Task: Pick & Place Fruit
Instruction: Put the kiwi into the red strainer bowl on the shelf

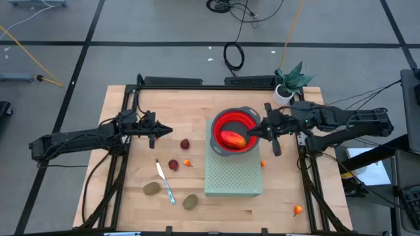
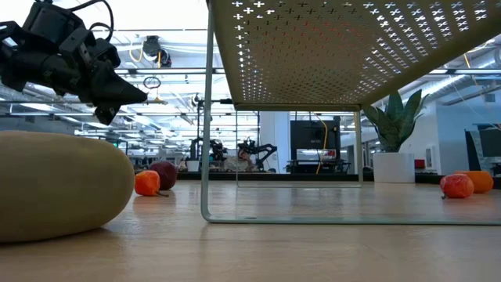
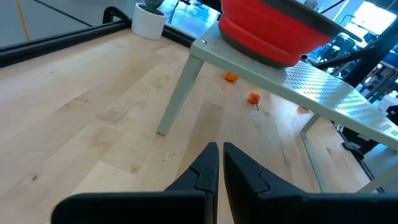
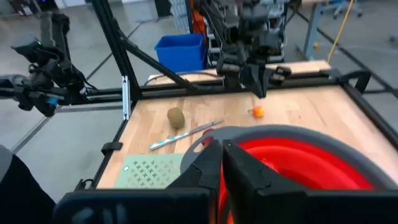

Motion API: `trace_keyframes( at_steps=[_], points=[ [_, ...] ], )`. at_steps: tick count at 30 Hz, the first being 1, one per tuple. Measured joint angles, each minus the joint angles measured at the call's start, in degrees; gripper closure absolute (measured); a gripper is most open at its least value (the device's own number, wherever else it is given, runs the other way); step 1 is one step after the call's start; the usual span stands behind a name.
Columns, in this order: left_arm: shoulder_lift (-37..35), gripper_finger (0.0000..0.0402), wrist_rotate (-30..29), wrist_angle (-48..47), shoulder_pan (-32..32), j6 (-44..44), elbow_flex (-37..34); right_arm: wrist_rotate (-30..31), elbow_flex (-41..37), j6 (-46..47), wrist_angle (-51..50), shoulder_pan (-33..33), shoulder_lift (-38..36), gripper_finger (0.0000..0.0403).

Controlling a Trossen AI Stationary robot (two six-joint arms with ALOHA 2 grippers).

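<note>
The elongated red-orange fruit (image 1: 231,138) lies inside the red bowl (image 1: 244,120), which stands on the green perforated stand (image 1: 233,177). My right gripper (image 1: 252,133) is shut over the bowl's right rim; its wrist view shows the shut gripper (image 4: 221,155) above the bowl (image 4: 298,158). My left gripper (image 1: 165,131) is shut and empty above the table left of the bowl. On the table lie two dark red balls (image 1: 186,143) (image 1: 173,164), two brown-green ovals (image 1: 152,189) (image 1: 190,201) and tiny orange balls (image 1: 188,162) (image 1: 262,164) (image 1: 298,210).
A thin knife with a light-blue handle (image 1: 165,180) lies between the ovals. A potted plant (image 1: 289,82) stands at the far right corner. The stand's legs (image 3: 177,93) rise from the table beside the left gripper. Bare wood lies at the far left (image 1: 131,105).
</note>
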Motion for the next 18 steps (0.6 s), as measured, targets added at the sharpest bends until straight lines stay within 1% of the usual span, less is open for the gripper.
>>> trace_keyframes(
  at_steps=[9,13,18],
  points=[
    [0.0,0.038,0.02,0.0,-0.02,0.95,0.0,-0.01,-0.7,-3.39,-0.61,0.0,-4.49,0.0401],
    [-0.02,0.038,0.02,0.0,-0.01,0.92,0.0,-0.02,-3.78,-4.02,0.14,0.0,-6.98,0.0402],
    [-0.02,0.038,0.07,-0.01,0.01,2.25,0.01,-0.09,-9.82,-4.04,1.88,0.0,-11.19,0.0402]
  ],
)
